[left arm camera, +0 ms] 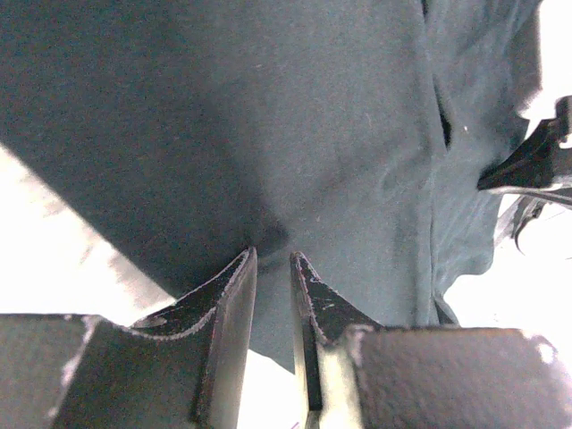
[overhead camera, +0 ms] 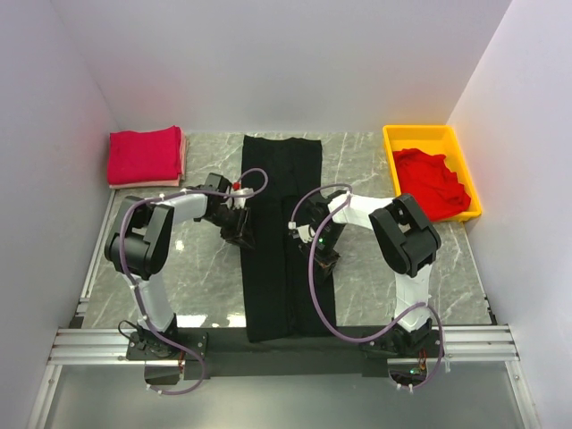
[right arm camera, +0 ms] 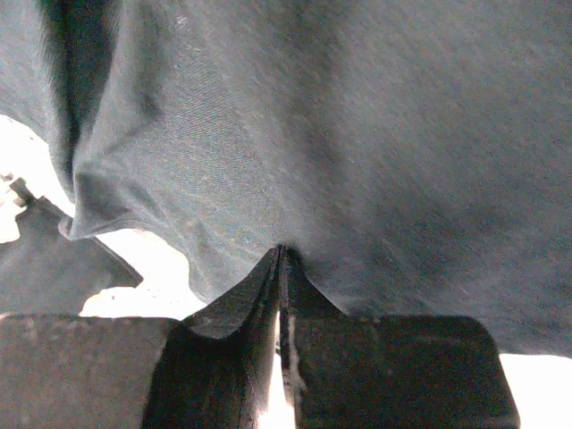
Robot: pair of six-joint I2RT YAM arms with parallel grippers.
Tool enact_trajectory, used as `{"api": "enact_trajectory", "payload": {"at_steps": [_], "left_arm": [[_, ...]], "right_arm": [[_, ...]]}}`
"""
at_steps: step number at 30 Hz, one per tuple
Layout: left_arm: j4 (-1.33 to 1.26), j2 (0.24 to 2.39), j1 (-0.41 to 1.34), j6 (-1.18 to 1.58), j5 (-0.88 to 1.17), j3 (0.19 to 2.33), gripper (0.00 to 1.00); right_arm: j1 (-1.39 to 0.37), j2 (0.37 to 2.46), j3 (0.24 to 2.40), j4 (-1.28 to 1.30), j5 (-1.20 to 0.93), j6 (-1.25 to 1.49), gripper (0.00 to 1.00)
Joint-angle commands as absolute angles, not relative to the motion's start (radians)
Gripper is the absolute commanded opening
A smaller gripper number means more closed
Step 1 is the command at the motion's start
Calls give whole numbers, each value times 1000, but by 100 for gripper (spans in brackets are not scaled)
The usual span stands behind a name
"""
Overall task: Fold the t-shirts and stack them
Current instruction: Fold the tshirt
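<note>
My right claw (right arm camera: 281,250), jaws pressed together, pinches the black t-shirt (overhead camera: 281,170) near its right edge. My left claw (left arm camera: 273,255), jaws narrowly parted, meets its left edge; whether it grips, I cannot tell. The shirt lies lengthwise, near to far, between both arms.

Cropped at 12 o'clock in both wrist views: black shirt (left arm camera: 268,116). Lost against dark cloth from above: fingertips of left gripper (overhead camera: 241,237) and right gripper (overhead camera: 323,262). Cut off at 3 o'clock, left wrist view: unidentified dark shape (left arm camera: 536,165). Not countable: layers in red stack (overhead camera: 143,154).
</note>
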State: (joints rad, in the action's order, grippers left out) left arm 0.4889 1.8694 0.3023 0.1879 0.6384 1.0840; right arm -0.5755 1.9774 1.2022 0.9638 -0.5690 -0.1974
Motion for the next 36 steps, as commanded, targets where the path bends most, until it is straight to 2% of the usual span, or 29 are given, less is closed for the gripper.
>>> {"api": "enact_trajectory", "payload": {"at_steps": [1, 8, 11, 17, 23, 27, 30, 36], "left_arm": [[551, 1861, 275, 103, 568, 1101, 29], [667, 1738, 268, -98, 604, 1150, 37], [664, 1717, 258, -86, 640, 1218, 42], [488, 1836, 255, 78, 562, 1370, 42], [443, 2029, 238, 222, 509, 1557, 34], [410, 2094, 238, 267, 515, 1603, 33], [432, 2149, 238, 291, 514, 1663, 32], [448, 2217, 238, 337, 519, 1677, 32]], "right_arm": [[-580, 1980, 1224, 923, -462, -218, 10], [-572, 1850, 1308, 1057, -511, -365, 14], [-519, 1827, 1405, 1045, -508, -333, 14], [-437, 1942, 1644, 881, -411, -157, 9], [-411, 2130, 1860, 756, -266, -20, 7], [-405, 2285, 2032, 764, -235, 41, 6], [-400, 2365, 2115, 784, -241, 74, 5], [-397, 2431, 2124, 791, -250, 104, 5]]}}
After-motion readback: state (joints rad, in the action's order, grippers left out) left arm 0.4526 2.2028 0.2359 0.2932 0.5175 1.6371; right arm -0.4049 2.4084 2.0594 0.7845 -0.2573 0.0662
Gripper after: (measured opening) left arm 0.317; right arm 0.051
